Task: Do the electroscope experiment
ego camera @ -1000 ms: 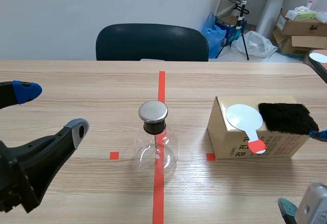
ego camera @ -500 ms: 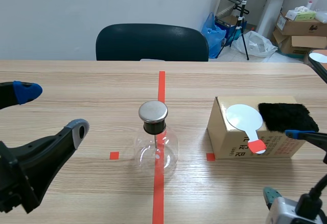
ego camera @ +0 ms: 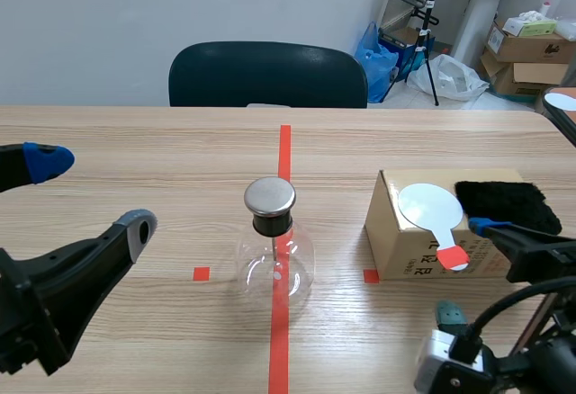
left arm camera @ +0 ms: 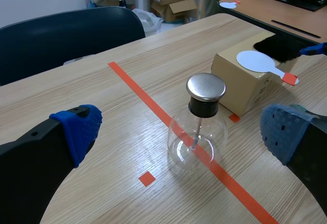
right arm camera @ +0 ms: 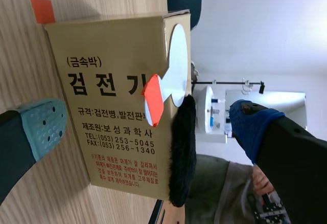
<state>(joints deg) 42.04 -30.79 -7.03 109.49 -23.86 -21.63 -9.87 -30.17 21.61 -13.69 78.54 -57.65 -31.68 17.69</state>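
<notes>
Atop box [ego camera: 396, 248], paddle [ego camera: 427, 207] handle overhanging edge

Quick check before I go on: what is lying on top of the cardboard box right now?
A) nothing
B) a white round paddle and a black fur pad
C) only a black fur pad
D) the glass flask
B: the white paddle and the black fur pad both lie on top of the box, while the glass flask stands on its own, apart from the box.
</notes>
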